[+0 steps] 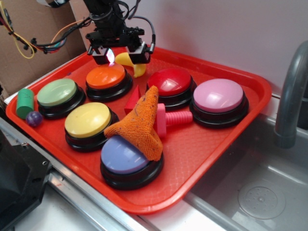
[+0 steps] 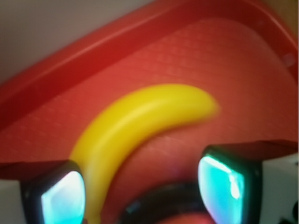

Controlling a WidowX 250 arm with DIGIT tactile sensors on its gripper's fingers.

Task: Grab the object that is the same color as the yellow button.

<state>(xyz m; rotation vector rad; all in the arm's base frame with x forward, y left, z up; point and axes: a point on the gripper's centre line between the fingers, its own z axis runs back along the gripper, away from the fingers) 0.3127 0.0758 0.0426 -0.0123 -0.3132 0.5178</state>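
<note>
End effector [image 2: 140, 186] open above banana [image 2: 140, 119].

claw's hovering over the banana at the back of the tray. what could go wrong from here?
1. The banana sits off-centre between the open claw pads in the wrist view, nearer the left pad; closing now may pinch one end and let it pivot or squirt out.
2. The orange button lies right beside the claw; a straight descent could clip or press it.
3. The banana lies near the tray back rim, so a nudge could wedge it there.
</note>
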